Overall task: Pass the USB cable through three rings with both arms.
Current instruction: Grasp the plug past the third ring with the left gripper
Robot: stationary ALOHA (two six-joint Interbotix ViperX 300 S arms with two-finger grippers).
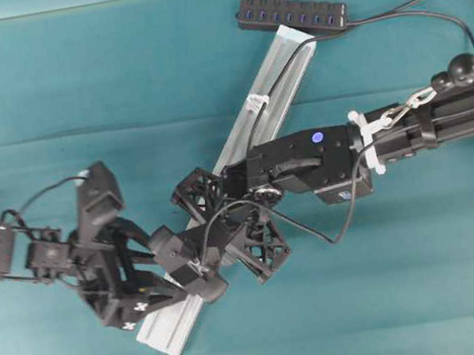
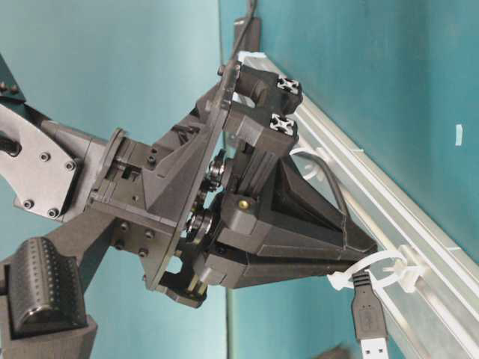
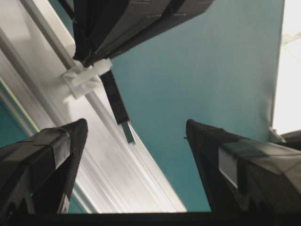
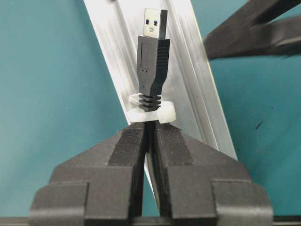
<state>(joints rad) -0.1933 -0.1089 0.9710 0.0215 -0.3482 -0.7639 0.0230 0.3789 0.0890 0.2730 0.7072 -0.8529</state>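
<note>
A: On the silver rail (image 4: pixel 197 94), we see the USB plug (image 4: pixel 153 52) poking through a white ring (image 4: pixel 150 110), its long axis running along the rail and its metal tip pointing away from the right gripper (image 4: pixel 149 141).

B: That gripper sits just behind the ring. We read its jaws as pinched nearly together on the USB cable (image 1: pixel 287 61), right where the plug's ribbed collar enters the loop.

A: Past the plug's tip, we find the left gripper (image 3: pixel 136 141) with its jaws spread wide and nothing between them; in its own view the plug hangs from the ring just ahead of the gap, clear of both fingers.

B: From overhead, we see the cable run up along the rail, through another ring (image 1: pixel 257 100), towards a black hub (image 1: pixel 291 16) off the rail's far end.
</note>
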